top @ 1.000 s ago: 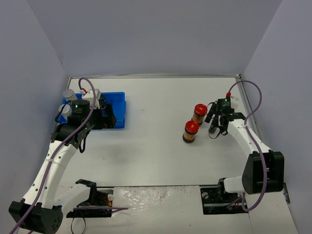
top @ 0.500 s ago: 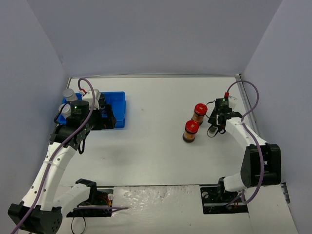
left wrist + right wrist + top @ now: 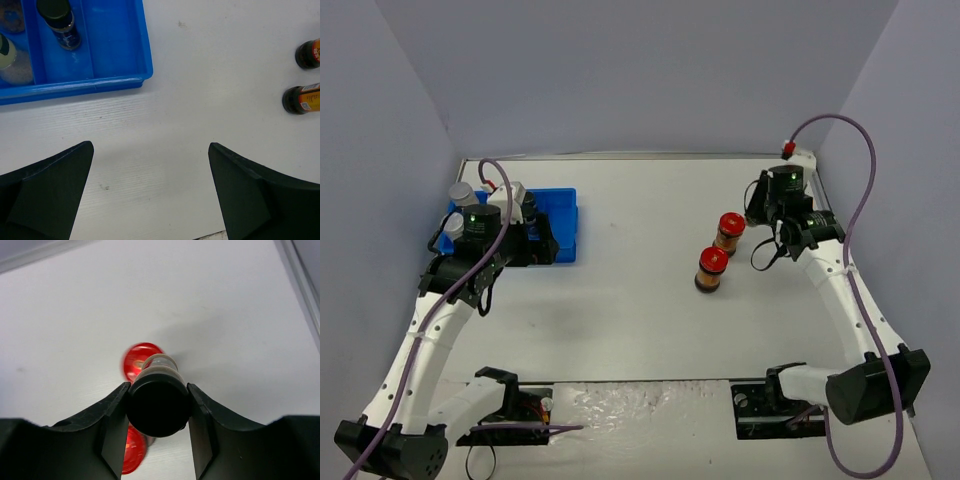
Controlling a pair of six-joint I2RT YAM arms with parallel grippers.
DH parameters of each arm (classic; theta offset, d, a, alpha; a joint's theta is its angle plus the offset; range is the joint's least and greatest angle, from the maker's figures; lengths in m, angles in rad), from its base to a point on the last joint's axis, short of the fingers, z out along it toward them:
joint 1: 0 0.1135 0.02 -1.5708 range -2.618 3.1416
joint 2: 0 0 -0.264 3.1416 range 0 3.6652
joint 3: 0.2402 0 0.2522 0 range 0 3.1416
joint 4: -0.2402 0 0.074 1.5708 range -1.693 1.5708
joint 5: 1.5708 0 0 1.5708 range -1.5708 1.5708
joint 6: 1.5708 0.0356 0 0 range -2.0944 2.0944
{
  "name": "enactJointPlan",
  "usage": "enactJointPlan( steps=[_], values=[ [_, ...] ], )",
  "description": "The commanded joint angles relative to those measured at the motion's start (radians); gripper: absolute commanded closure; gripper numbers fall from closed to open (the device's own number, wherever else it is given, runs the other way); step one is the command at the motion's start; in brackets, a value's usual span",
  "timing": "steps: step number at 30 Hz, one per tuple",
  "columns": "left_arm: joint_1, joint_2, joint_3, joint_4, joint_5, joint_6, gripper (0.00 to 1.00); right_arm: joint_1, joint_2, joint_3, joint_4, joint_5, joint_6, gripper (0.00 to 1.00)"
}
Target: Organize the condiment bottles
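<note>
My right gripper [image 3: 157,390] is shut on a small black-capped bottle [image 3: 157,402] and holds it up off the table. Two red-lidded bottles [image 3: 141,359] [image 3: 131,450] show blurred beneath it. In the top view they stand upright mid-right [image 3: 728,232] [image 3: 711,268], with the right gripper [image 3: 765,212] raised just to their right. My left gripper [image 3: 151,150] is open with nothing between its fingers, over bare table beside the blue tray [image 3: 120,80]. Inside the tray stand a black-capped bottle [image 3: 59,20] and a pale-capped jar [image 3: 10,55]. Silver-lidded jars [image 3: 463,193] stand at its far-left end.
The tray [image 3: 563,222] lies at the table's left side, against the left wall. Grey walls close in the table on three sides. Two orange-labelled jars [image 3: 306,52] [image 3: 300,99] show at the right edge of the left wrist view. A cable [image 3: 760,255] hangs by the right arm.
My right gripper has shut on the black-capped bottle and lifted it from the table, rising toward the far side. The left arm has barely moved.
</note>
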Motion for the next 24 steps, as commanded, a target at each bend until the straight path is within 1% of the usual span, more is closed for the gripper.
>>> enactJointPlan(
  steps=[1,5,7,10,13,19,24],
  values=[
    [-0.006,-0.032,0.063,0.007,-0.004,0.025,0.03,0.185,0.034,0.188,-0.035,-0.069,-0.089,0.96],
    [-0.005,-0.073,0.051,-0.008,-0.031,0.028,0.03,0.355,0.122,0.254,-0.035,-0.095,-0.108,0.96],
    [-0.005,-0.101,0.031,-0.011,-0.032,0.023,0.03,0.454,0.21,0.284,-0.03,-0.083,-0.12,0.97],
    [-0.003,-0.147,0.002,-0.024,-0.035,0.014,0.03,0.552,0.306,0.288,0.01,-0.07,-0.125,0.98],
    [-0.004,-0.187,-0.029,-0.032,-0.046,-0.012,0.03,0.627,0.382,0.276,0.078,-0.103,-0.128,0.98],
    [-0.005,-0.252,-0.096,-0.044,-0.027,-0.052,0.03,0.721,0.53,0.267,0.188,-0.092,-0.17,1.0],
    [-0.005,-0.283,-0.125,-0.06,-0.051,-0.064,0.03,0.745,0.585,0.206,0.276,-0.107,-0.177,1.0]
  ],
)
